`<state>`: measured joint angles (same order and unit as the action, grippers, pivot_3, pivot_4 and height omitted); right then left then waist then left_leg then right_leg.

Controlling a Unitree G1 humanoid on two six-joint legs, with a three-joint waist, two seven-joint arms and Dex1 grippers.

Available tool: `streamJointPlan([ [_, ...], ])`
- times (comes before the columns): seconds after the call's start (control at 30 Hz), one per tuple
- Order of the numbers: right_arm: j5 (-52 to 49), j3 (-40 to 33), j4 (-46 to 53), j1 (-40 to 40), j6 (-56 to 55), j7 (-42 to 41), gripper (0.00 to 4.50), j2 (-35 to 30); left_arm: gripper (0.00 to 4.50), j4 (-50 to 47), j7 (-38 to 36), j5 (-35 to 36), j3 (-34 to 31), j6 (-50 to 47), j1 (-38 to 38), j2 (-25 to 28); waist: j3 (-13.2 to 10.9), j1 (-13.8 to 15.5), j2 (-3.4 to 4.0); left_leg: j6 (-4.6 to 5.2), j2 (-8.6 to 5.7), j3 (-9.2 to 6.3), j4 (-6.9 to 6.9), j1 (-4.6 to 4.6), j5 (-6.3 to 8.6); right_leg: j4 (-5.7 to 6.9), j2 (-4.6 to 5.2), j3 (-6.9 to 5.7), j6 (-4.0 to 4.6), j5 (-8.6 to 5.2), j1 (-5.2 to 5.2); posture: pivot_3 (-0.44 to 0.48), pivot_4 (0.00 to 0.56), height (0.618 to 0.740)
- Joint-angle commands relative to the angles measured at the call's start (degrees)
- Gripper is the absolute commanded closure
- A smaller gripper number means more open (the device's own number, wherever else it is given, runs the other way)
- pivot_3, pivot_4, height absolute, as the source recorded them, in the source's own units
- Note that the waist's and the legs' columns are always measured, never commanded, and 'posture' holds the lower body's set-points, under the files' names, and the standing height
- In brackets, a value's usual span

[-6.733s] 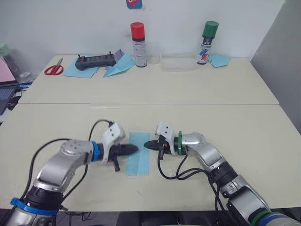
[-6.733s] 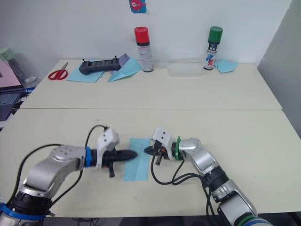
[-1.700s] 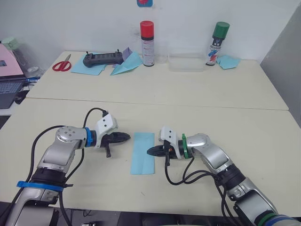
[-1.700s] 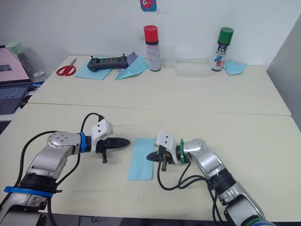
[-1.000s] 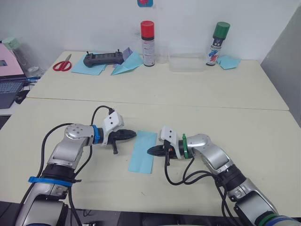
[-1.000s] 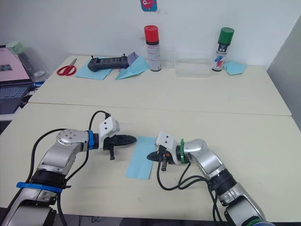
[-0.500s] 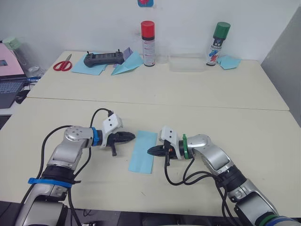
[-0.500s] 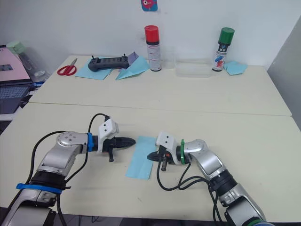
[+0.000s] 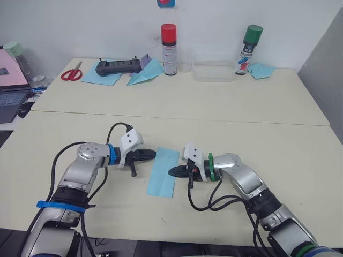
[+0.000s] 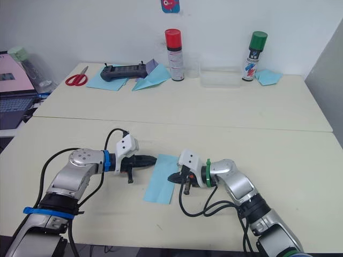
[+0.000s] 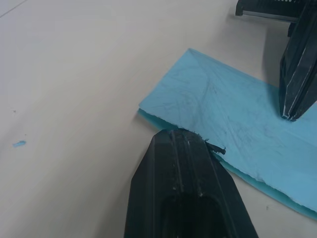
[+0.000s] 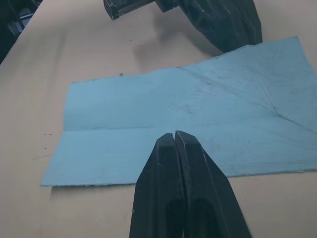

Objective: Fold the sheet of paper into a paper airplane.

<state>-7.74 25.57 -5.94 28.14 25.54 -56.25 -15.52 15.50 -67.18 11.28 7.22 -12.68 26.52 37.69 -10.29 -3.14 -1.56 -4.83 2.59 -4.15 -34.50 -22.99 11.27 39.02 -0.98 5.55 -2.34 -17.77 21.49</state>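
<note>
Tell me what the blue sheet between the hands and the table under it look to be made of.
Sheet of paper: thin matte light-blue paper, with crease lines and a slightly ragged edge. Table: smooth cream top, likely laminate, faintly scuffed.

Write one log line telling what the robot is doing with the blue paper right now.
stage: early fold | sheet of paper: flat on table, creased | left gripper: shut, at paper's far-left edge | right gripper: shut, pressing paper
</note>
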Motion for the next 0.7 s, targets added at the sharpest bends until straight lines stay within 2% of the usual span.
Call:
streamJointPlan([
  [0.03, 1.5, -0.7, -1.5, -1.1, 1.7, 1.6, 4.5, -1.8, 4.46, -2.7, -0.6, 1.0, -1.4, -0.1, 0.8, 0.8, 0.0, 0.0, 0.0, 0.0, 0.0, 0.0, 0.0, 0.0, 0.0, 0.0, 0.0, 0.0, 0.0, 0.0, 0.0, 0.0, 0.15, 0.74],
  [0.43, 1.4, -0.8, -1.6, -1.0, 1.8, 1.7, 4.5, -1.9, 4.46, -7.3, -0.7, 1.2, -0.6, -1.7, -2.0, 0.9, 0.0, 0.0, 0.0, 0.0, 0.0, 0.0, 0.0, 0.0, 0.0, -0.01, 0.0, 0.0, 0.0, 0.0, 0.0, 0.0, 0.15, 0.74],
  [0.7, 1.2, -1.1, -1.2, -0.9, 2.2, 1.8, 4.5, -2.0, 4.46, -15.1, -0.9, 4.4, -1.4, -7.4, -5.3, 0.9, 0.0, 0.0, 0.0, 0.0, 0.0, -0.01, -0.02, -0.01, 0.0, 0.0, 0.02, 0.0, 0.0, 0.0, -0.02, 0.0, 0.15, 0.74],
])
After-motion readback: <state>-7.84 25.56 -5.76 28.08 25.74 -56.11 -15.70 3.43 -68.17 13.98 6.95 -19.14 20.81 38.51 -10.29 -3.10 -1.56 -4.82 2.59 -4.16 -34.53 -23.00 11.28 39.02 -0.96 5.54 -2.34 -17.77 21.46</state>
